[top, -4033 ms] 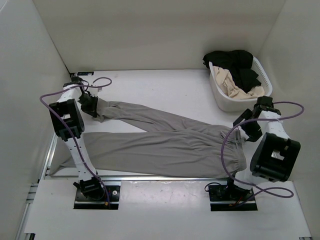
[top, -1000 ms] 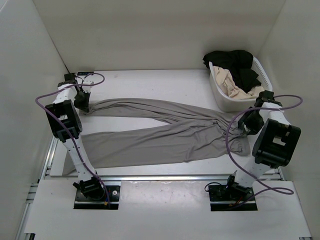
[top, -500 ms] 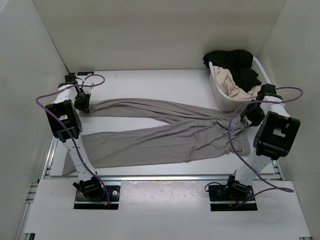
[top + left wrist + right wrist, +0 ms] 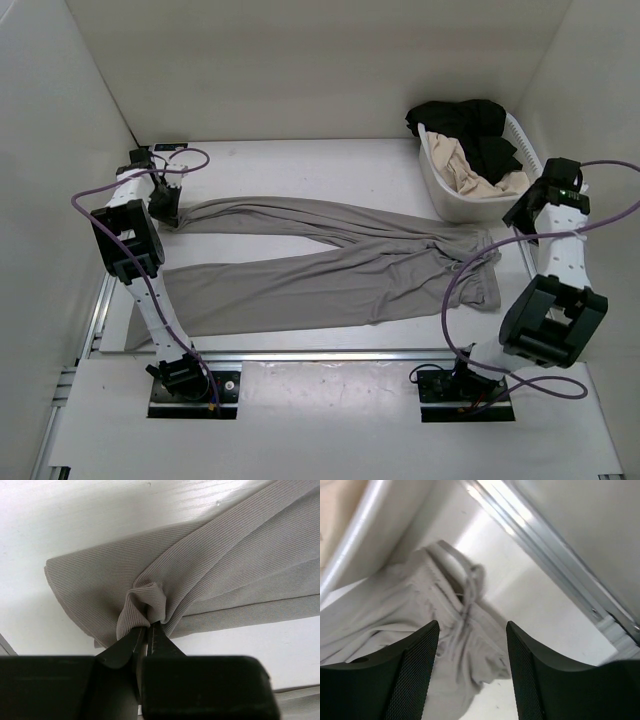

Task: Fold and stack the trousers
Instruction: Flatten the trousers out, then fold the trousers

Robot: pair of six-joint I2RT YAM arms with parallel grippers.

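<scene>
The left gripper is clamped tight on a bunched fold of the trousers at the far leg's hem. The right gripper hangs with its jaws apart above the waistband, holding nothing (a looped cord lies beneath it). The trousers lie spread across the table, legs toward the left, waist just beside the white basket.

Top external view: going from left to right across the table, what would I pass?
Left pincer → trousers, one leg end pinched in that pincer → white basket at the far right.
</scene>
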